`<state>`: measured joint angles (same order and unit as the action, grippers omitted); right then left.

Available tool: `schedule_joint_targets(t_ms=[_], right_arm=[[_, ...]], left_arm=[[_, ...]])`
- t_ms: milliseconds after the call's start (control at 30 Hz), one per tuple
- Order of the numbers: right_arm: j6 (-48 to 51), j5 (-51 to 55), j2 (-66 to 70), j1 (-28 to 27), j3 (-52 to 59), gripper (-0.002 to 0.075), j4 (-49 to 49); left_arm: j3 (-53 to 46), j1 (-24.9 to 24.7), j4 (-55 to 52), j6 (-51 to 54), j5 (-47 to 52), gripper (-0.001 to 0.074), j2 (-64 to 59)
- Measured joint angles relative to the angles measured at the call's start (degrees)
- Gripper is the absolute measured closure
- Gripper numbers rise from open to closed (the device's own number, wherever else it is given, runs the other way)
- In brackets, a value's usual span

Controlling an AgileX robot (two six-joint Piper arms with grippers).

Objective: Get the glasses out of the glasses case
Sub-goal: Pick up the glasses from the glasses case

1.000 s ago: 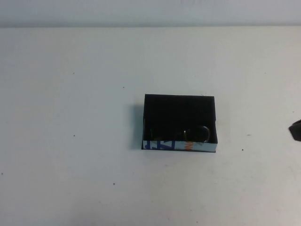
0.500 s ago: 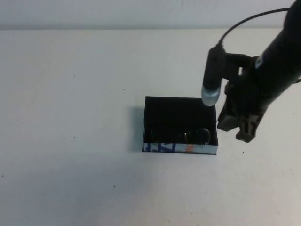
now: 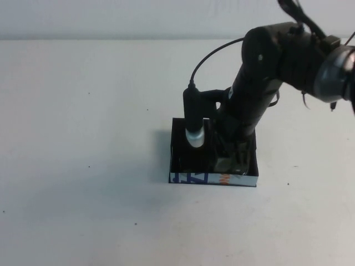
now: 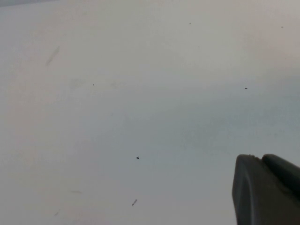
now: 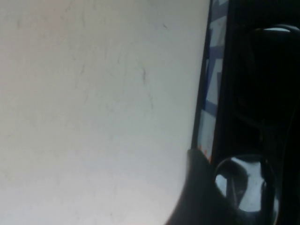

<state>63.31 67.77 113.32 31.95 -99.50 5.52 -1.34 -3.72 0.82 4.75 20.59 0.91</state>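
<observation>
Black glasses case (image 3: 213,178) holds glasses (image 5: 246,180) beneath right claw (image 3: 232,158); left claw (image 4: 267,190) far off.

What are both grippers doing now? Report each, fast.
Left gripper: over bare white table, away from the task; fingers unreadable.
Right gripper: coming down above the shallow black rectangular glasses case, toward the dark plastic-framed glasses; no grip yet.

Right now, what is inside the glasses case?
The glasses lie inside the glasses case, by its printed wall; one lens shows in the right wrist view. The right gripper is still above the case and covers most of them from above. The left gripper is away over bare table.
</observation>
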Motion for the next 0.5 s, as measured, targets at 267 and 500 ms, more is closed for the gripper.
schedule_joint_targets(t_ms=[267, 500], right_arm=[[0.0, -0.91, 7.73, 0.23, -6.17, 0.0363, -0.17], [0.0, -3.18, 9.3, 0.12, -6.8, 0.0365, -0.27]], left_arm=[[0.0, 0.0, 0.0, 0.0, 0.0, 0.0739, 0.0], [0.0, 0.0, 0.0, 0.0, 0.0, 0.0739, 0.0]])
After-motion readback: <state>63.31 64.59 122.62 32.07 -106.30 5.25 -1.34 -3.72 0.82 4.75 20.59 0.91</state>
